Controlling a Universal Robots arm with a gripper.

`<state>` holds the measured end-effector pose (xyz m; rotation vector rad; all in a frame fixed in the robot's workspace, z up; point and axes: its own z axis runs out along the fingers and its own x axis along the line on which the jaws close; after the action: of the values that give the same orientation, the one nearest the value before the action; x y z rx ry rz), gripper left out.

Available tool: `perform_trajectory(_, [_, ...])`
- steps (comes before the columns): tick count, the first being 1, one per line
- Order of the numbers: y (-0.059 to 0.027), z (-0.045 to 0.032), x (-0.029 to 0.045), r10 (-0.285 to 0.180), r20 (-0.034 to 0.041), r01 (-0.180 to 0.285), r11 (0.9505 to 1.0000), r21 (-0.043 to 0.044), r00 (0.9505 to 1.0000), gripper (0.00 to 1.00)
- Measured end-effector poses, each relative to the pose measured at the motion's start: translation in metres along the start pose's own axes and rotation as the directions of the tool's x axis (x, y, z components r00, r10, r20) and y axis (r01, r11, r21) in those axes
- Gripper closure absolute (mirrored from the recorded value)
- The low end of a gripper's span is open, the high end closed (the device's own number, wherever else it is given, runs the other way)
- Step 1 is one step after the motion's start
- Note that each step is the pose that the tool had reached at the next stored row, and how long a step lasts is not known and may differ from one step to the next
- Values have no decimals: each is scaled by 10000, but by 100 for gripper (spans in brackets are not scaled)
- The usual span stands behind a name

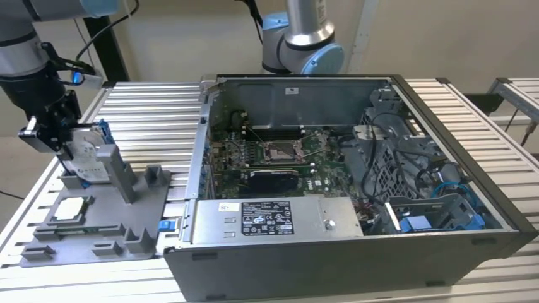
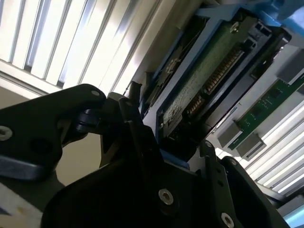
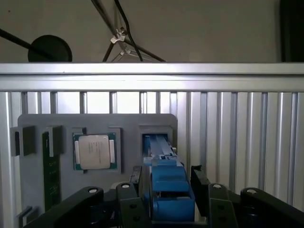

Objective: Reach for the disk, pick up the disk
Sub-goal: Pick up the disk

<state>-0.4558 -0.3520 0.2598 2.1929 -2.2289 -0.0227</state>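
The disk (image 1: 87,148) stands on edge in a slot of the grey fixture (image 1: 101,233) on the exterior view's left, silver with a white label and blue rails. My gripper (image 1: 67,140) comes down over its top edge. In the first wrist view the disk's blue rail (image 3: 167,183) sits between the two black fingers (image 3: 138,190), which stand open on either side, above the fixture's slot (image 3: 156,142). The second wrist view shows the disk's green circuit-board face (image 2: 199,90) between the open fingers.
A small square silver chip (image 1: 69,209) (image 3: 93,152) lies in the fixture beside the slot, and a green memory stick (image 3: 51,175) next to it. An open computer case (image 1: 337,189) takes up the slatted table's middle. A second arm (image 1: 303,44) stands behind the case.
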Motion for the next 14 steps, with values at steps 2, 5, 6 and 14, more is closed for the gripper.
perform_trajectory(2, [0,2,0,-1,3,1,10000,2,10000,0])
perform_trajectory(5, [-1,6,-1,0,9,0,10000,10,10000,0])
perform_trajectory(6, [-1,5,-1,0,10,0,10000,9,10000,100])
perform_trajectory(14, [0,-43,-1,0,12,0,10000,14,10000,100])
